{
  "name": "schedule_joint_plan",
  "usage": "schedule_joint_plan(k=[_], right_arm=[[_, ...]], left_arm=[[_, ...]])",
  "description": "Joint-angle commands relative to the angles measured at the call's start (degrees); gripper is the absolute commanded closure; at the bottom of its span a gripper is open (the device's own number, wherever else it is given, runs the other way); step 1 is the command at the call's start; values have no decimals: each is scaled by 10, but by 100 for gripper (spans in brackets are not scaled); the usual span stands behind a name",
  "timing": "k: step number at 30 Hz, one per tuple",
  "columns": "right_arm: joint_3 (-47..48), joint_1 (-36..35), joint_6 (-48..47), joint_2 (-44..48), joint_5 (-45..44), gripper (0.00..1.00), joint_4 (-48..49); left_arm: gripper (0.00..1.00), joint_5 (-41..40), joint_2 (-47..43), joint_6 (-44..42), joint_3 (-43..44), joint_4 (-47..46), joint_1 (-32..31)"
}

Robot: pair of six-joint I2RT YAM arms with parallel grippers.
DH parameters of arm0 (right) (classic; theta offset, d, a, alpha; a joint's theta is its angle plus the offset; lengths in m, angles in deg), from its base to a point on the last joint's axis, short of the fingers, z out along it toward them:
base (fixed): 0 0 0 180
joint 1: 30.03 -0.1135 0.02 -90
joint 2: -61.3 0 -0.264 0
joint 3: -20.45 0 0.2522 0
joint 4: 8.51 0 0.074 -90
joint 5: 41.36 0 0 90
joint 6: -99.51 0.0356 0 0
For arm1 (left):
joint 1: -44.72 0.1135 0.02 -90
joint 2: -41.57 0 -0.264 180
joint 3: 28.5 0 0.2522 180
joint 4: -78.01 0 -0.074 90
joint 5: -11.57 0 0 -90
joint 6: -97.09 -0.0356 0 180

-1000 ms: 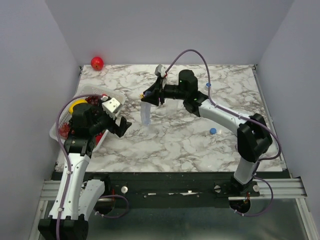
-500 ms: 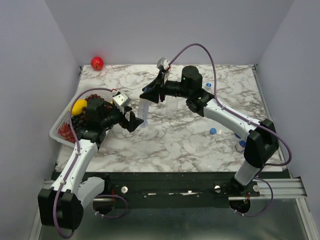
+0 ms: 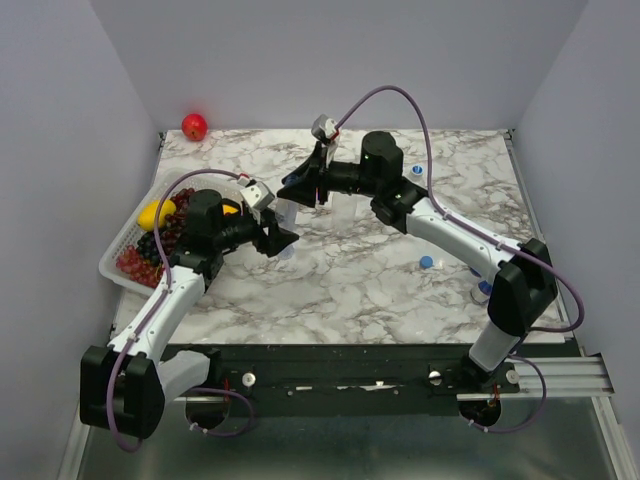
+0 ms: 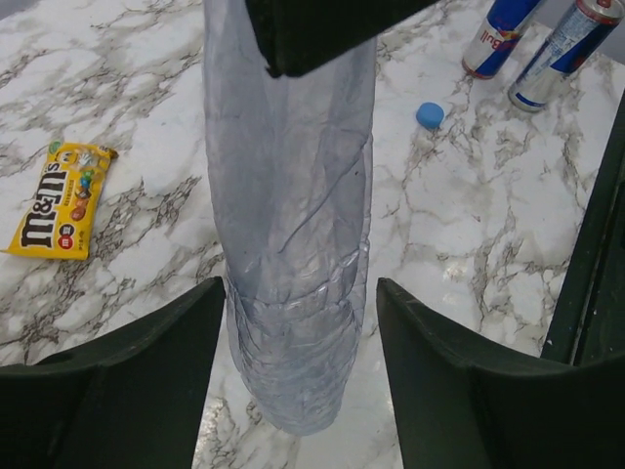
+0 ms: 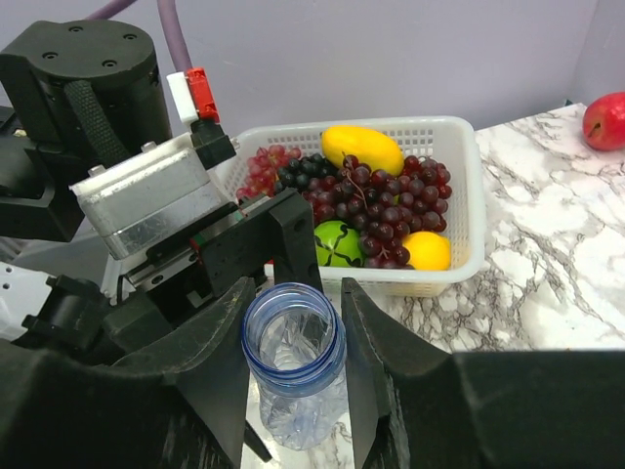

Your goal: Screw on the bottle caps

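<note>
A slim blue-tinted bottle (image 3: pixel 287 216) hangs upright above the marble table, uncapped, its open mouth (image 5: pixel 293 327) facing the right wrist camera. My right gripper (image 3: pixel 293 190) (image 5: pixel 295 293) is shut on the bottle's neck from the side. My left gripper (image 3: pixel 284 238) (image 4: pixel 301 288) straddles the lower body of the bottle (image 4: pixel 293 244). Its left finger is against the plastic and its right finger stands a little off it, so the jaws are still open. One blue bottle cap (image 3: pixel 427 263) (image 4: pixel 429 115) lies loose on the table to the right.
A white basket (image 3: pixel 110 262) (image 5: pixel 469 176) of grapes and fruit sits at the left edge. A red apple (image 3: pixel 194 126) (image 5: pixel 605 119) lies at the back left. Two blue-and-silver cans (image 4: pixel 493 34) and a yellow candy bag (image 4: pixel 57 200) are on the table.
My left arm has swung from beside the basket over to the bottle, and its jaws have narrowed around the bottle's lower body. The right gripper keeps the bottle held up.
</note>
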State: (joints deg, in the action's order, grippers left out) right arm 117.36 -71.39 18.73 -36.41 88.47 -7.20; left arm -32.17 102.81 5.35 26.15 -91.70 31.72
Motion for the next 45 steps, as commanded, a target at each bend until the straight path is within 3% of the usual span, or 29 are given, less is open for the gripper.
schedule_joint_plan(k=[1, 5, 8, 9, 11, 12, 15, 17, 19, 21, 23, 26, 29, 32, 38, 45], right_arm=[[-5, -8, 5, 23, 5, 71, -9], [-15, -11, 0, 36, 9, 68, -25], [-18, -11, -9, 45, 25, 55, -47], [-18, -11, -18, 57, 31, 39, -56], [-4, -8, -40, 74, 23, 25, -92], [6, -6, -83, 99, -1, 13, -150], [32, 21, -179, 145, -54, 1, -289], [17, 65, -217, 194, -38, 1, -362], [12, 108, -330, 226, 7, 4, -446], [-16, 125, -468, 245, 0, 10, -566], [-50, 162, -530, 266, -16, 14, -639], [-98, 199, -620, 247, -68, 28, -723], [-168, 236, -668, 232, -109, 37, -712], [-229, 263, -690, 204, -156, 38, -674], [-241, 284, -676, 119, -215, 35, -588], [-240, 284, -693, 68, -257, 34, -553]], left_arm=[[34, 33, 13, -6, 17, -14, -1], [38, 37, 11, 5, 3, -42, -1], [48, 48, 11, 10, -1, -51, -1], [50, 52, 13, 14, -2, -51, -1], [54, 57, 12, 14, -5, -53, -1], [55, 59, 6, 12, -5, -53, -1], [59, 66, -11, -17, -10, -34, -2], [61, 70, -19, -45, -18, -18, -3], [61, 70, -35, -60, -27, -13, -5], [62, 72, -42, -84, -29, 2, -7], [63, 71, -45, -99, -29, 17, -7], [61, 72, -51, -105, -29, 22, -7], [62, 83, -53, -116, -21, 34, -9], [62, 82, -50, -123, -11, 63, -11], [62, 75, -52, -143, 4, 103, -11], [61, 71, -49, -146, 8, 112, -8]])
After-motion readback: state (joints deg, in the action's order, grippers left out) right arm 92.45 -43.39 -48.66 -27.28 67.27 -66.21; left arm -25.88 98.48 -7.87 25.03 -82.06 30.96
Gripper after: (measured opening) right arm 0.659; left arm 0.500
